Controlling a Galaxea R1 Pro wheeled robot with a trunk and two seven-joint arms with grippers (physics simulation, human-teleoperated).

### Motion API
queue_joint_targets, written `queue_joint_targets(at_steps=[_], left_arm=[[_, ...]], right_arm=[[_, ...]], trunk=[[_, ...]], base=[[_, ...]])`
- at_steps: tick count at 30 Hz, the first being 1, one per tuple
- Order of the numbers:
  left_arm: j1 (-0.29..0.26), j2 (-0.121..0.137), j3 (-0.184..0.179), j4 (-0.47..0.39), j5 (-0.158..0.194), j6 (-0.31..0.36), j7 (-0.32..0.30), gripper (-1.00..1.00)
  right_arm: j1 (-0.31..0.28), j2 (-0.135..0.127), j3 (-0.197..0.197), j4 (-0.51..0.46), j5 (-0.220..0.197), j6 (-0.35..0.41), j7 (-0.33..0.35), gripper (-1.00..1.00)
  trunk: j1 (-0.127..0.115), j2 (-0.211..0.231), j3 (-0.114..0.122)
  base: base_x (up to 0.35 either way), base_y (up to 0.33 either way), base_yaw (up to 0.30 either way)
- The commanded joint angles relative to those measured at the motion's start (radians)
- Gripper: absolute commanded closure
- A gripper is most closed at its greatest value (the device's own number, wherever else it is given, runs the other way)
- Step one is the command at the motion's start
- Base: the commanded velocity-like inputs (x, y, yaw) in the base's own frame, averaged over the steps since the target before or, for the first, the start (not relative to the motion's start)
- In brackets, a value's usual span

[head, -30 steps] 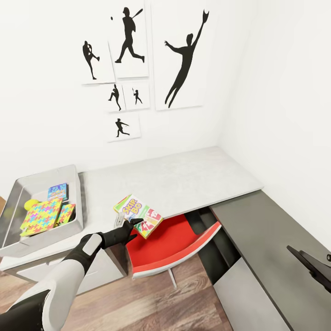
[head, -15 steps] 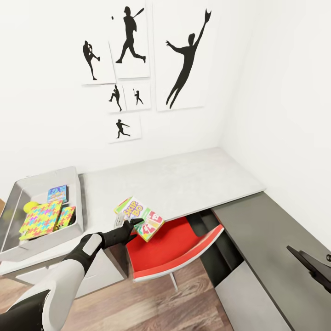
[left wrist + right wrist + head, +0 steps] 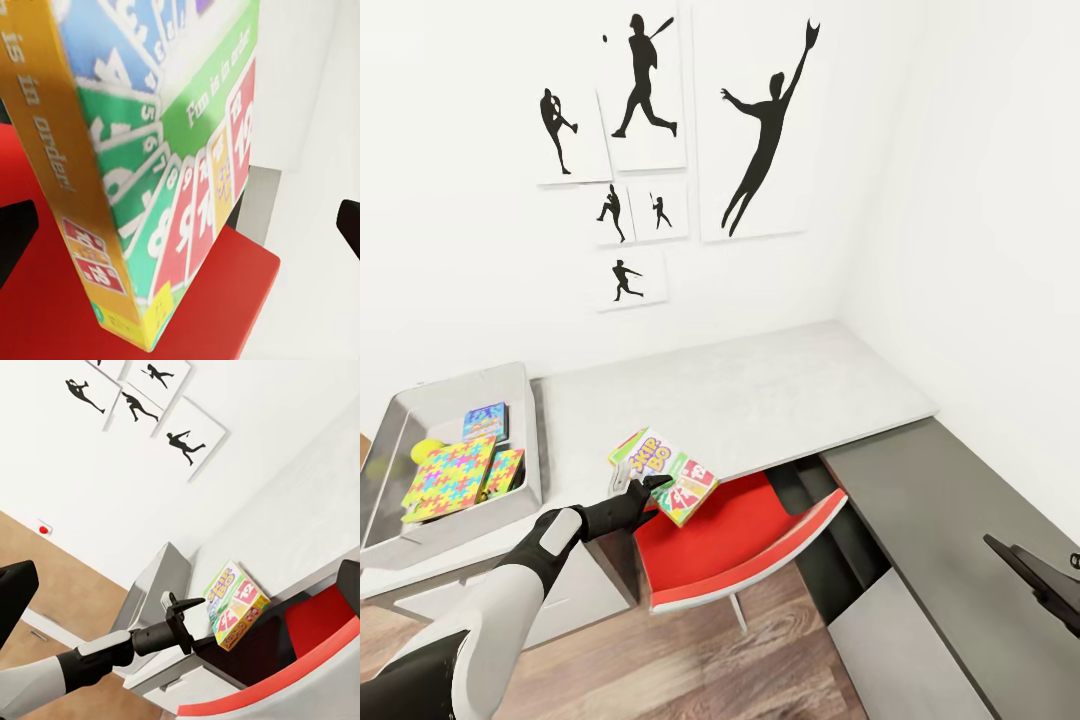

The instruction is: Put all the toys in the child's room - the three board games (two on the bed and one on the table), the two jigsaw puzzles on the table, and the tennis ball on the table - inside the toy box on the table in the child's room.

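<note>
Your left hand (image 3: pixel 638 490) is open at the green-red-yellow "Skip-Bo" board game box (image 3: pixel 663 473), its edge reading "Fun is in order!", jutting out over the light grey surface's (image 3: pixel 760 390) front edge, above the red chair seat (image 3: pixel 735 535). The light grey toy box (image 3: pixel 530 440) sits left. Your right hand is open and empty.

bright even light, soft shadows; left wrist close-up blurred, head view edges stretched
</note>
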Motion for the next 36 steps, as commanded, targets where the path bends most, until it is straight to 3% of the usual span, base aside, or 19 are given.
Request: queue_joint_targets(at_steps=[1,36], left_arm=[[-0.001,0.0,0.006,0.0,-0.001,0.006,-0.002,-1.0],[-0.001,0.0,0.006,0.0,-0.001,0.006,-0.002,-1.0]], right_arm=[[-0.001,0.0,0.0,0.0,-0.002,0.009,0.002,-1.0],[-0.001,-0.003,-0.001,0.0,0.0,0.01,0.001,-1.0]], trunk=[[0.001,-0.002,-0.002],[0.001,-0.002,-0.009]], base=[[0.0,0.0,0.0],[0.0,0.0,0.0]])
